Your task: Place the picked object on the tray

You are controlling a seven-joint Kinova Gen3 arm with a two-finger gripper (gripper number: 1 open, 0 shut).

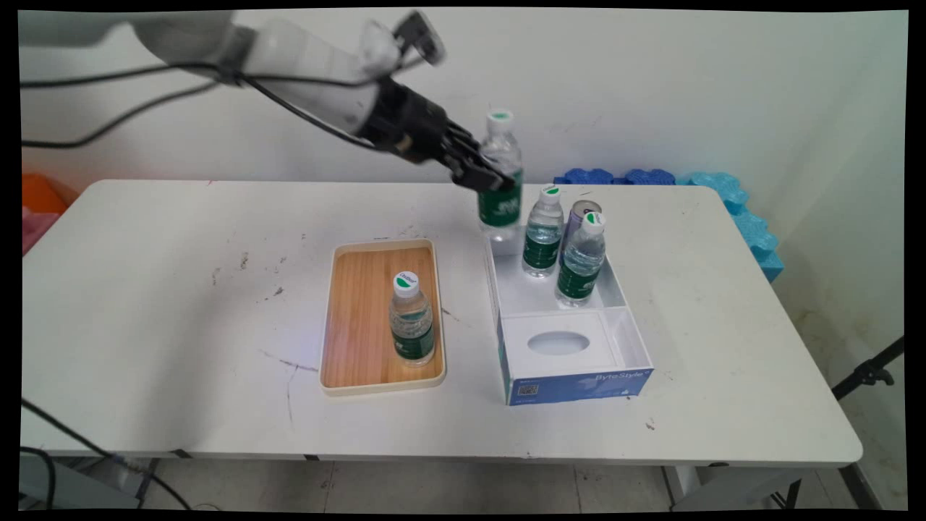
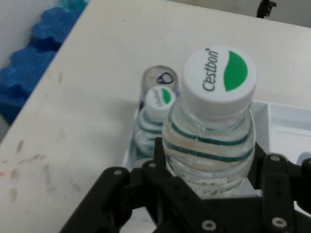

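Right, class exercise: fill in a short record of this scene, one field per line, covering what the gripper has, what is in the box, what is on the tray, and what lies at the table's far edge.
gripper: gripper, shut on a water bottle, raised above the box's far end
box: white box on the table, holding two bottles and a can
tray: wooden tray beside the box, one upright bottle on it
far edge: blue foam pieces by the wall

Arm reaches in from upper left; gripper [image 1: 486, 176] jaws clamped.
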